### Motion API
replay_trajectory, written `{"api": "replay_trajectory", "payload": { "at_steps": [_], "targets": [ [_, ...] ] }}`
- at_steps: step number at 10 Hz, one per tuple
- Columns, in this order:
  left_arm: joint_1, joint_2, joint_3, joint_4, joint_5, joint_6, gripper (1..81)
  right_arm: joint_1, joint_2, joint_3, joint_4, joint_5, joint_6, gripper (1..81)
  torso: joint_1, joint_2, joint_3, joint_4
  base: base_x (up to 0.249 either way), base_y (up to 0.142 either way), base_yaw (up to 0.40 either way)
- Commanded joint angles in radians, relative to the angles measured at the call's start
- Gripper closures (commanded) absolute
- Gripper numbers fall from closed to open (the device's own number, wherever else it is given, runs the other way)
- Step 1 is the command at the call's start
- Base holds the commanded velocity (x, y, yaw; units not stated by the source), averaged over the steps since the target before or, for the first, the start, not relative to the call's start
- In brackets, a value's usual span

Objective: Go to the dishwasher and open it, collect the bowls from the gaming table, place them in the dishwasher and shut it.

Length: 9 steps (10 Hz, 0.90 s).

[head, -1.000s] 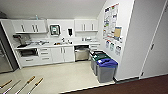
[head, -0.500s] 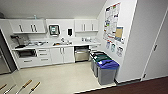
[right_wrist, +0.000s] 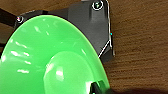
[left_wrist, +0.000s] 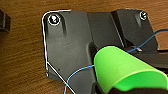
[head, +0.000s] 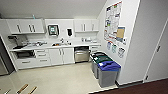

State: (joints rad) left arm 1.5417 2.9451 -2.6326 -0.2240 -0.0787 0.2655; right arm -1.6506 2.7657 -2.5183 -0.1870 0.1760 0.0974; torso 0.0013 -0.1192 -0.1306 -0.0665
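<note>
1. Two bright green bowls ride with me: one green bowl (left_wrist: 125, 71) sits large at my left wrist, another green bowl (right_wrist: 50, 57) shows its inside at my right wrist.
2. Whether my left hand or my right hand is spread or pinched on its bowl, I cannot tell; the fingers are not clear.
3. Brown wood-grain floor (right_wrist: 140, 50) lies beneath both wrists.
4. Ahead, one dishwasher (head: 81, 55) with a steel front stands shut under the bench (head: 50, 46), right of the white cabinet doors (head: 61, 56).
5. Just right of it stand three bins in a row: the nearest has a blue lid (head: 109, 66), the next a green lid (head: 103, 59), the farthest a dark lid (head: 97, 54).
6. Posters (head: 113, 21) cover the wall above the bins.
7. White upper cabinets (head: 26, 26) hang over the bench.
</note>
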Motion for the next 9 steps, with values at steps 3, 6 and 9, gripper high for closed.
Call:
{"api": "replay_trajectory", "payload": {
  "at_steps": [3, 6, 9],
  "targets": [
    [-0.045, -0.004, 0.0, 0.011, 0.057, 0.009, 81.1, 0.033, -0.019, -0.003, -0.011, -0.046, -0.004, 81.1, 0.0, 0.0, 0.0, 0.0, 0.147, 0.0, 0.0],
    [-0.045, -0.006, 0.0, 0.011, 0.057, 0.009, 81.1, 0.033, -0.019, -0.003, -0.011, -0.046, -0.004, 81.1, 0.0, 0.0, 0.0, 0.0, 0.147, 0.0, 0.0],
    [-0.044, -0.007, 0.0, 0.011, 0.057, 0.009, 81.1, 0.033, -0.019, -0.005, -0.011, -0.046, -0.004, 81.1, 0.0, 0.0, 0.0, 0.0, 0.147, 0.0, 0.0]
  ]
}}
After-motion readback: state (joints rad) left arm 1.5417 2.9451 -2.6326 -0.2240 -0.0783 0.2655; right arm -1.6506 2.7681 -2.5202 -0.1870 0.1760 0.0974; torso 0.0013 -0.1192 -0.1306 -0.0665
